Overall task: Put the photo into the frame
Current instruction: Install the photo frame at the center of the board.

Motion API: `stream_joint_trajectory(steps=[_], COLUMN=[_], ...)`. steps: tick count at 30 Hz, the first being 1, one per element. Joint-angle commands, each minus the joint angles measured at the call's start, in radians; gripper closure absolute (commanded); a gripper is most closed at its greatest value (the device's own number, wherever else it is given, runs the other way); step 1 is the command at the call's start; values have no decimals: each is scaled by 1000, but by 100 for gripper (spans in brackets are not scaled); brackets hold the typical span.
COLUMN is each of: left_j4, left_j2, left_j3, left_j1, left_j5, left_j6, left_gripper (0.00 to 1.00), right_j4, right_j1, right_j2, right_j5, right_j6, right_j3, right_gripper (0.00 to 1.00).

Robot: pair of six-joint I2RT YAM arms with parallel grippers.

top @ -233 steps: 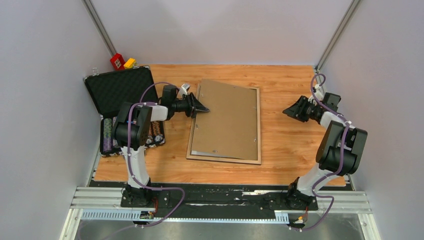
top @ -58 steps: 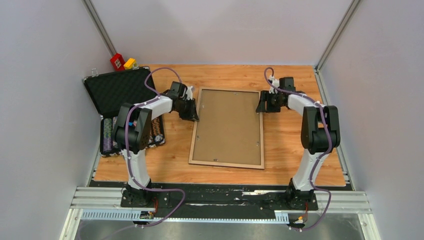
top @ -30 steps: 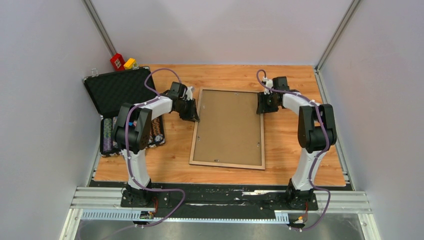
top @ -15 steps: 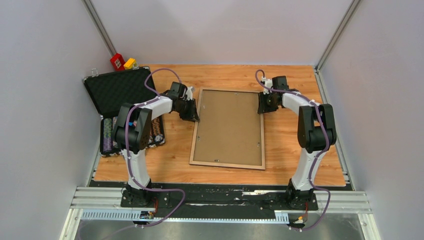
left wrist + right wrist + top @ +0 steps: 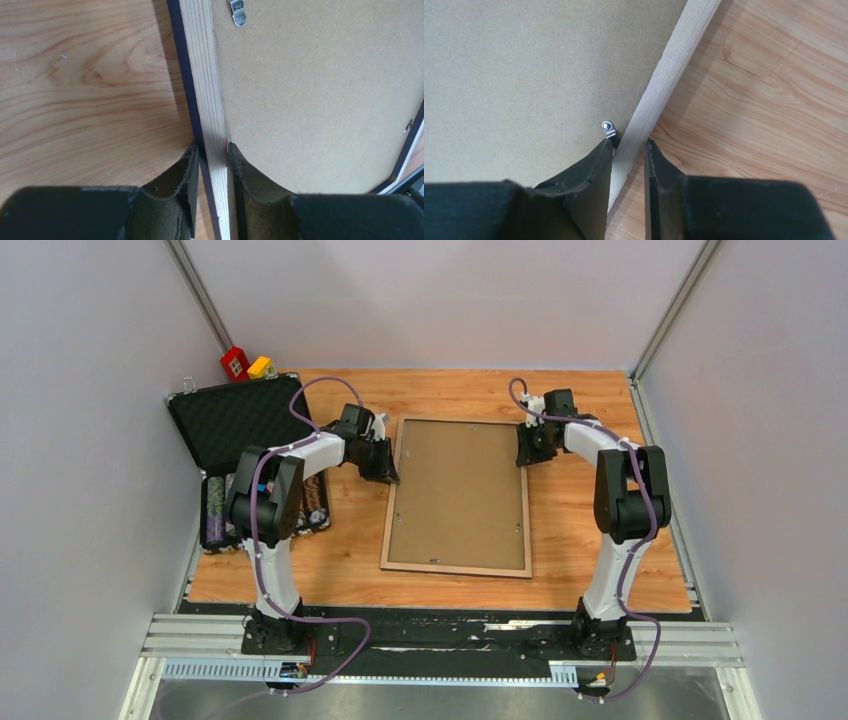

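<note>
The frame [image 5: 455, 569] is lying face-down on the bench [image 5: 580, 530], with its hardboard backing [image 5: 458, 490] sitting inside it. The photo is showing in no view. The left tool [image 5: 212, 150] is clenching the left rail. The right tool [image 5: 629, 145] is straddling the right rail beside a metal turn-clip [image 5: 608, 127]; whether it is gripping, I cannot tell. Doing this well probably means both tools pinching wood only, staying level and avoiding any twisting.
</note>
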Motion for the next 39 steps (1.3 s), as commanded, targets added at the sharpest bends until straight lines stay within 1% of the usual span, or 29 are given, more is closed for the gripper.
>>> stream_joint_trajectory(steps=[1, 4, 6, 7, 10, 11, 14, 26, 32, 39], left_j4=[-24, -25, -25, -26, -25, -25, -25, -27, -26, -30], left_j2=[-16, -16, -16, -16, -16, -15, -8, -3, 4, 4], left_j3=[-8, -8, -8, -7, -7, -7, -5, -3, -2, 0], left_j1=[-13, -13, -13, -13, -13, -13, -13, -13, -13, -13], left_j5=[52, 53, 51, 51, 52, 53, 59, 67, 71, 69], left_j6=[10, 13, 17, 18, 19, 19, 18, 19, 20, 26], left_gripper=[100, 100, 100, 100, 100, 100, 100, 100, 100, 100], right_j4=[31, 30, 31, 30, 35, 37, 42, 44, 46, 45], right_j1=[2, 2, 3, 2, 2, 1, 2, 3, 2, 3], right_j2=[22, 33, 39, 41, 43, 41, 43, 33, 37, 40], right_j5=[-9, -13, -14, -16, -23, -23, -15, 9, 8, -19], right_j6=[-46, -62, -72, -73, -62, -55, -40, -64, -85, -135], right_j3=[50, 67, 79, 83, 88, 88, 86, 57, 62, 80], right_gripper=[80, 81, 80, 76, 60, 57, 54, 63, 72, 79])
